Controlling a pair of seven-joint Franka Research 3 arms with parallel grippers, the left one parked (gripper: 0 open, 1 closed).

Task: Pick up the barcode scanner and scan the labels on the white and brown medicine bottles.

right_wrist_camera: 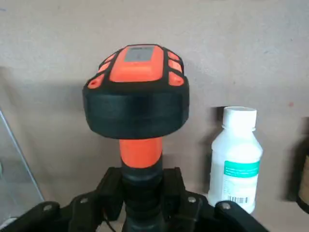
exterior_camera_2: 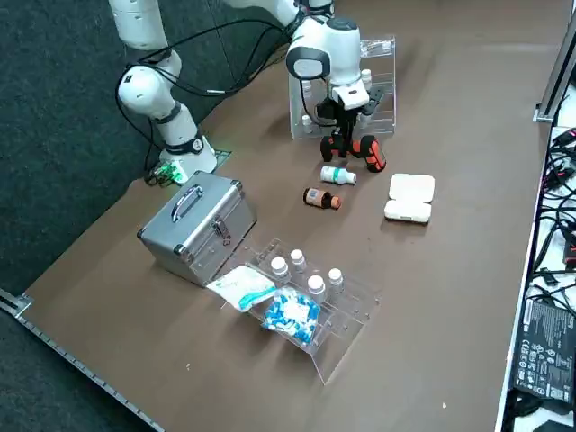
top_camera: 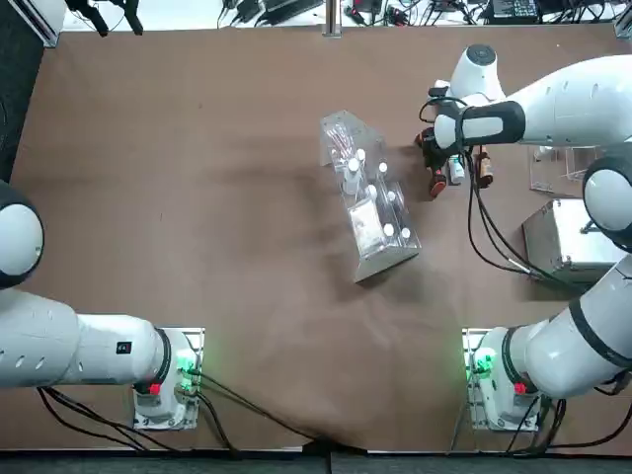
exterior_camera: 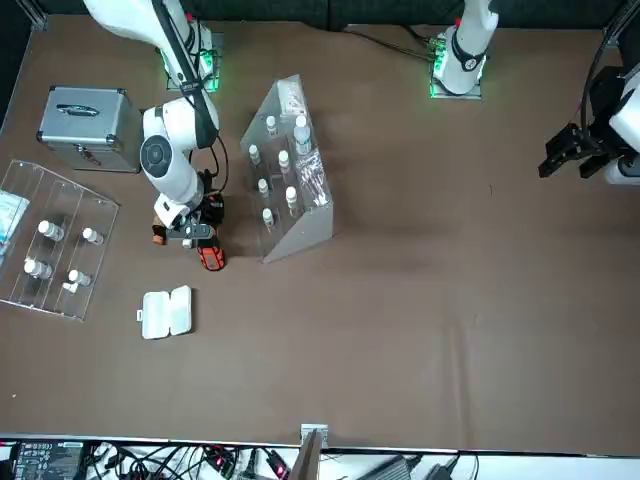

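Over the desk (top_camera: 227, 316), had the right hand (right_wrist_camera: 142, 186) closed around the handle of the barcode scanner (right_wrist_camera: 135, 113), its chunky black-and-orange head sticking out. Had the white medicine bottle (exterior_camera_2: 338, 175) lying near the scanner, and the brown medicine bottle (exterior_camera_2: 322, 199) beyond the white one.

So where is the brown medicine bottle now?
In the right side view, the brown medicine bottle lies on the table between the white medicine bottle and the clear rack beside the silver case.

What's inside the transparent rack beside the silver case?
The transparent rack holds white-capped vials and a blue-and-white packet; whatever lies behind that packet is hidden.
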